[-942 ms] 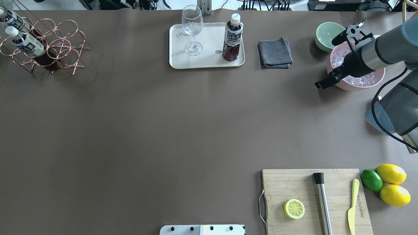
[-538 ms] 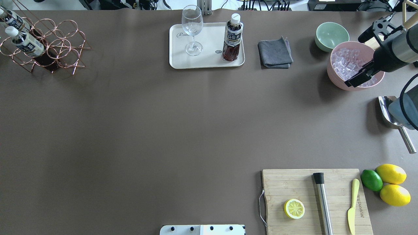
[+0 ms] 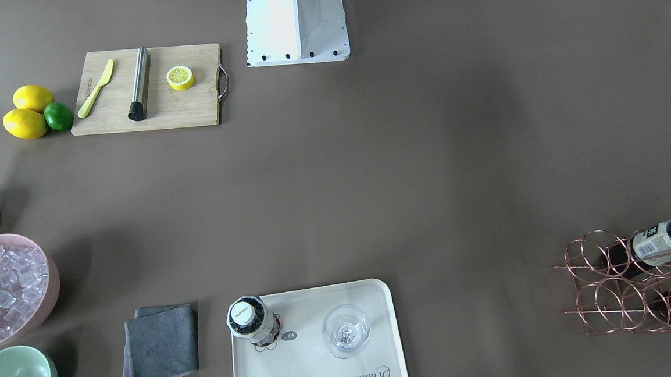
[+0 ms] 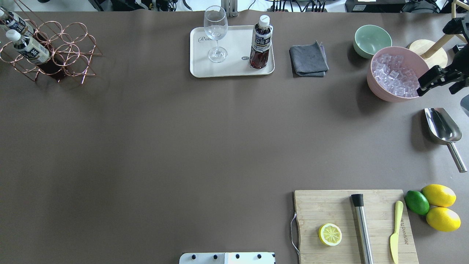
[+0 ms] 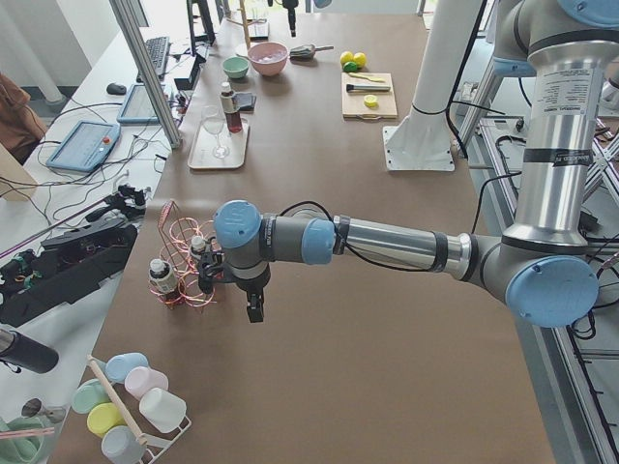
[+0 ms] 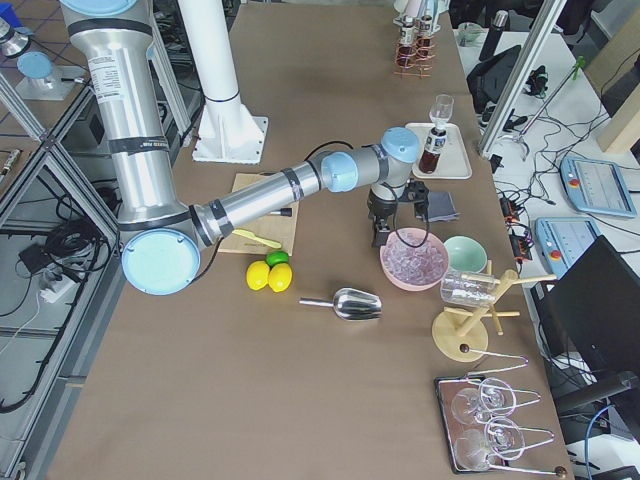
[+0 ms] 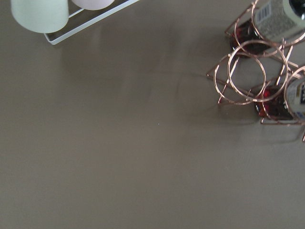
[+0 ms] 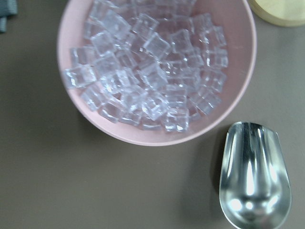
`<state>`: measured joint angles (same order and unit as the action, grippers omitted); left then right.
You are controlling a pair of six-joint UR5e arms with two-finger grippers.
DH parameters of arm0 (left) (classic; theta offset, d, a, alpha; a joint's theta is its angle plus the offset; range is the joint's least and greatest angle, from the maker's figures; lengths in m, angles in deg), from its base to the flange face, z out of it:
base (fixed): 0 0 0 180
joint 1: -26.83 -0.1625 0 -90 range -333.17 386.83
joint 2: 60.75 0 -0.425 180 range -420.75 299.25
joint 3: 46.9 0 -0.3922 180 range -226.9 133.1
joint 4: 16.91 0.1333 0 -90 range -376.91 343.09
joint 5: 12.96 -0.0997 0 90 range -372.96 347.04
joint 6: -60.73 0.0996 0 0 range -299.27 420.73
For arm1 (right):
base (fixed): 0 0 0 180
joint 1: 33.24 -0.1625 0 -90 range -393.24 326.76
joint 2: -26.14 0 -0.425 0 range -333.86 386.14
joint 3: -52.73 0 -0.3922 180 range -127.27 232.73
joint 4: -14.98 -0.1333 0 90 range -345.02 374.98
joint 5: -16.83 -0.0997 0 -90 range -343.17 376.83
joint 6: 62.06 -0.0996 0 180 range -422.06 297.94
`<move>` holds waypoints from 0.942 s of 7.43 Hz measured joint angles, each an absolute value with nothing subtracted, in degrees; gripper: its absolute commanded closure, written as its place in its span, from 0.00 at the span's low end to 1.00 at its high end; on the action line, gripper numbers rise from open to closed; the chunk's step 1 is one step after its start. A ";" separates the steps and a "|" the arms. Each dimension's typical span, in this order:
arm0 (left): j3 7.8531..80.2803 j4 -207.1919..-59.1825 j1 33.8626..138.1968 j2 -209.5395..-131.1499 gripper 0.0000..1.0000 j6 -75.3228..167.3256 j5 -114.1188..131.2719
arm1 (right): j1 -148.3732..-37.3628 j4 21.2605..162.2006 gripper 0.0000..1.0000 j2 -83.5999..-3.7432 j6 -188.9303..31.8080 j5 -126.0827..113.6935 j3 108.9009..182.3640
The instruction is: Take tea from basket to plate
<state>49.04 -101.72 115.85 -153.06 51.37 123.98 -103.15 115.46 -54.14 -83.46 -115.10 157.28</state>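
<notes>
- The brown table (image 4: 146,146), seen from above with the robot's base at 6 o'clock, carries everything here.
- The left arm (image 5: 387,242) stretches low over the table's left end. The left gripper (image 5: 253,311) hangs near the basket. I cannot tell whether its pincer is released or clenched.
- The right arm (image 6: 270,195) reaches towards 2 o'clock. The right gripper (image 6: 380,236) points down at the robot-side rim of the pink bowl. Its pincer is released.
- The cutting board (image 4: 329,209) lies at 5 o'clock with a lemon half, a steel rod and a yellow knife on it.
- The plate (image 4: 234,68) sits at 12 o'clock.
- The basket (image 4: 73,47) is at 10 o'clock, well apart from the plate. Two other bottles (image 4: 25,47) lie in its rings.
- The pink bowl (image 4: 377,88) is full of ice cubes.
- A green bowl (image 4: 370,38) stands just beside it, at its 11 o'clock.
- A grey cloth (image 4: 308,58) lies between the plate and the bowls.
- A steel scoop (image 4: 441,126) rests at the pink bowl's 5 o'clock.
- A glass (image 4: 216,31) stands on the plate's left part.
- The tea bottle (image 4: 261,42) stands upright on the plate's right part, cap on, touched by no gripper.
</notes>
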 measured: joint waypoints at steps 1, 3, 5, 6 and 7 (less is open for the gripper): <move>49.10 -102.62 115.22 -151.85 0.03 53.34 123.06 | -104.18 117.78 0.00 -56.60 -87.37 -115.62 157.15; 49.19 -103.76 114.82 -149.81 0.03 58.11 121.61 | -107.03 117.49 0.00 -63.82 -87.74 -115.88 157.17; 49.29 -105.14 115.10 -146.56 0.03 63.84 121.79 | -111.88 114.41 0.00 -70.68 -77.32 -115.89 156.97; 49.27 -105.37 115.19 -145.72 0.03 64.56 121.82 | -115.22 113.70 0.00 -73.16 -69.78 -115.84 156.87; 49.16 -105.45 115.22 -145.32 0.03 64.38 121.89 | -118.26 113.51 0.00 -74.66 -62.56 -115.73 156.76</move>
<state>49.16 -105.45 115.22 -145.32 64.38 121.89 -118.26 113.51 -74.66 -62.56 -115.73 156.76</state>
